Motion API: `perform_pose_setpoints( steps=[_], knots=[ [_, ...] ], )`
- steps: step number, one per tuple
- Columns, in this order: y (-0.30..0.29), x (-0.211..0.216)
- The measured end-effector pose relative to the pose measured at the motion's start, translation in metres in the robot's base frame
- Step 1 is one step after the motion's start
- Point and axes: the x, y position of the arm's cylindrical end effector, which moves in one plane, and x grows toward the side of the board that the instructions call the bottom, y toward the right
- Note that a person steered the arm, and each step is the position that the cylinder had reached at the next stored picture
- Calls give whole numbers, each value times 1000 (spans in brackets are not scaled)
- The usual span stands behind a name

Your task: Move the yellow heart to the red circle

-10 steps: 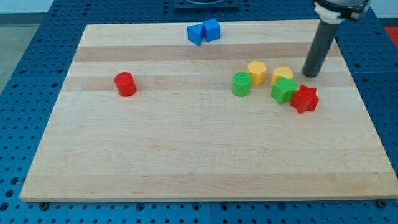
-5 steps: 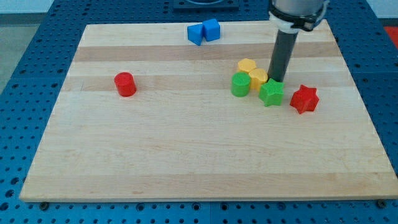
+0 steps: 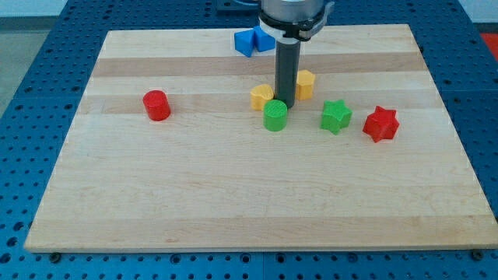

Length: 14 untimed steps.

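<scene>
The yellow heart lies near the board's middle, just to the left of my tip; they look to be touching. The red circle, a short red cylinder, stands far off at the view's left. A green cylinder sits right below the tip and the heart. A second yellow block, six-sided, lies just right of the rod.
A green star and a red star lie to the view's right. Two blue blocks sit at the top edge, partly behind the arm. All rest on the wooden board.
My tip has swept left across the cluster. The yellow heart and the green cylinder moved left with it, the six-sided yellow block stayed behind on the rod's right, and the green star shifted slightly left.
</scene>
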Motion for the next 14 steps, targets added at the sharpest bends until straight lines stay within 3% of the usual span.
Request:
perform_pose_setpoints(
  steps=[7, 9, 12, 14],
  knots=[
    [-10, -10],
    [-78, -10],
    [-125, -13],
    [-175, -43]
  ],
)
